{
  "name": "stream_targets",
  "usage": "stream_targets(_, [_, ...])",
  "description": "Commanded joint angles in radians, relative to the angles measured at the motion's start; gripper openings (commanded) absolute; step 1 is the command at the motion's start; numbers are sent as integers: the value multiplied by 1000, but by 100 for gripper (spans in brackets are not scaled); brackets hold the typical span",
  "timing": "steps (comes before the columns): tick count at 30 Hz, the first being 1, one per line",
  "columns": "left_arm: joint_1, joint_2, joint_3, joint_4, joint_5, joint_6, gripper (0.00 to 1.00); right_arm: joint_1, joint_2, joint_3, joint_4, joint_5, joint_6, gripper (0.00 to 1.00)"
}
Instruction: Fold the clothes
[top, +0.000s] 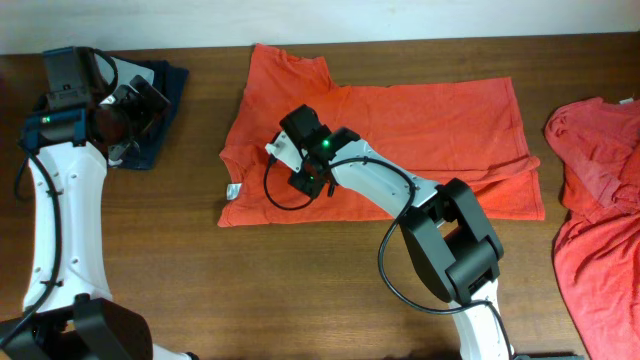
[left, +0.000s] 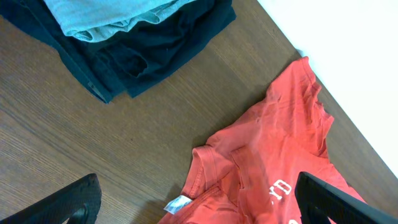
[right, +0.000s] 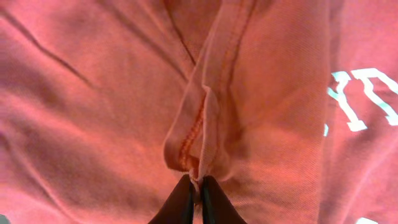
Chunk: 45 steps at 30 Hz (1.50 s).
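1. The brown wood surface (top: 180, 200) runs up to a white wall (top: 400, 15).
2. A red shirt (top: 430, 120) lies flat in the middle.
3. A second shirt (top: 600, 200) lies bunched at the right edge.
4. Dark clothes (top: 165, 85) sit far left.
5. The right tool (right: 198, 186) pinches a fold of the red shirt.
6. The left tool (left: 198, 186) is wide open.

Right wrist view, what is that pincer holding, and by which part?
The right pincer pinches the orange-red T-shirt by a bunched fold along a stitched edge.
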Motion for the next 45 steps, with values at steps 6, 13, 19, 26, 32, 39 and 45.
stream_targets(6, [3, 16, 18, 2, 7, -6, 99, 2, -38, 18, 4, -20, 9, 4])
stream_targets(13, [3, 16, 18, 2, 7, -6, 99, -6, -38, 18, 44, 0, 12, 4])
stream_targets(19, [3, 16, 18, 2, 7, -6, 99, -56, -38, 18, 129, 134, 63, 4])
stream_targets(26, [3, 16, 18, 2, 7, -6, 99, -152, -38, 18, 222, 133, 123, 4])
stream_targets(32, [3, 16, 18, 2, 7, -6, 99, -198, -35, 18, 273, 85, 123, 27])
stream_targets(39, [3, 16, 18, 2, 7, -6, 99, -200, -35, 20, 338, 87, 123, 61])
stream_targets(45, [3, 16, 18, 2, 7, -6, 99, -183, -110, 73, 183, 53, 123, 61])
